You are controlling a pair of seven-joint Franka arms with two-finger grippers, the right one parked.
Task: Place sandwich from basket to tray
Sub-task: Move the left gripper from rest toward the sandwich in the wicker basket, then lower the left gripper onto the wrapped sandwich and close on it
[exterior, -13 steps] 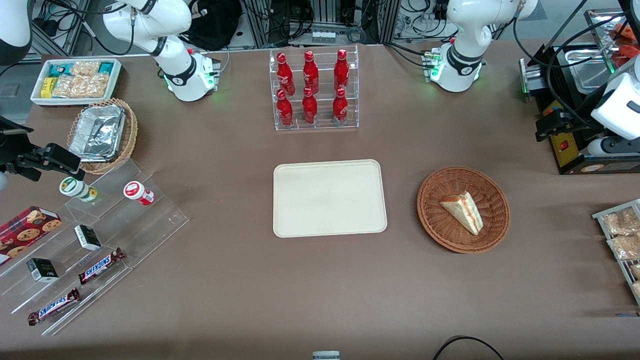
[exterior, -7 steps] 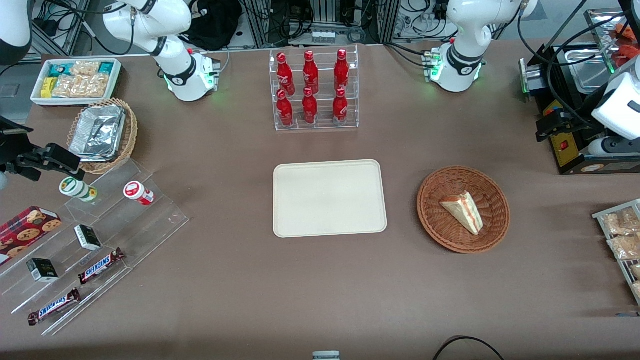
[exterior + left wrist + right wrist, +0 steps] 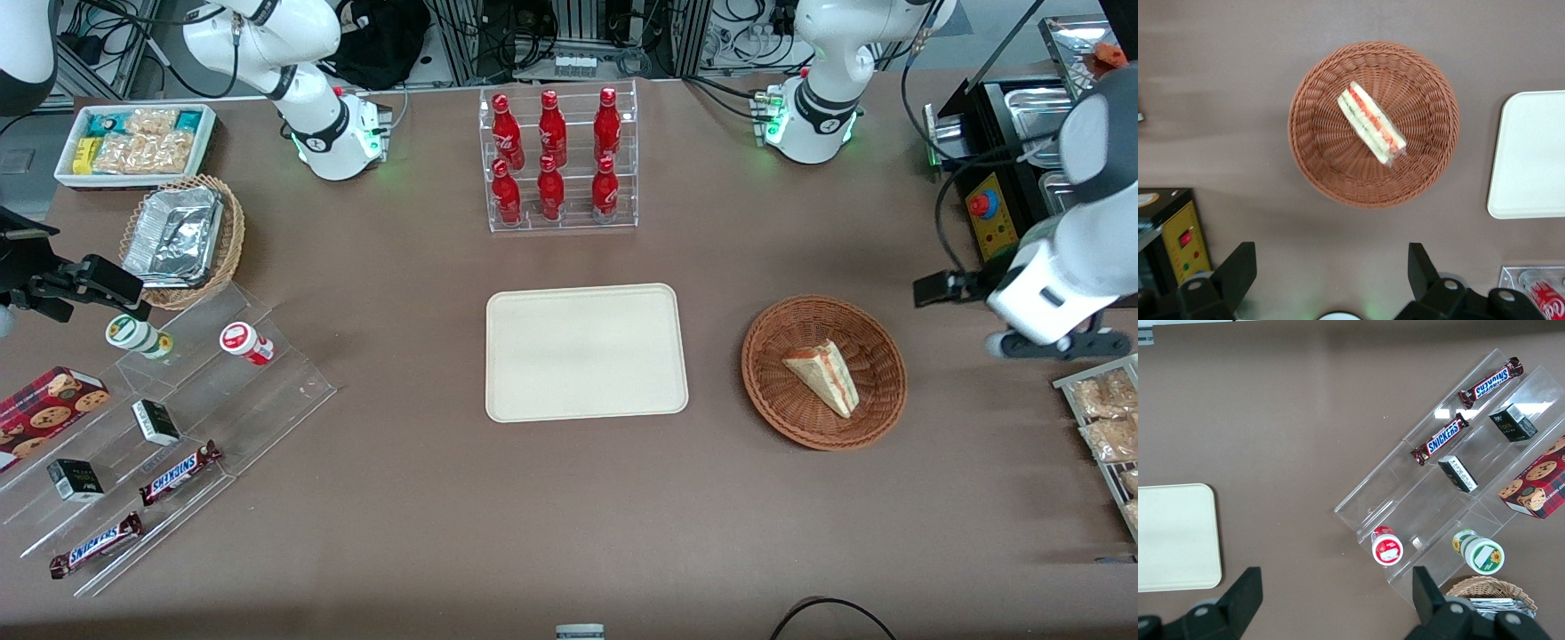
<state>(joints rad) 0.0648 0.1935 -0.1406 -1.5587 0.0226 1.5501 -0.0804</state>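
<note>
While the sandwich (image 3: 823,377) lies in the basket (image 3: 775,400) at right of centre in the front frame, its long axis slanting toward the lower right, the gripper (image 3: 1331,272) hangs with fingers spread wide, empty, toward the working arm's end of the counter (image 3: 569,498). Since 0.5 s ago the arm has swung in nearer the basket; the tray (image 3: 498,356) sits bare.

arm: glossy white shells, black joint bands | base: green light | gripper (image 3: 1328,273): black fingers (image 3: 1238,270) (wedge-shaped)
</note>
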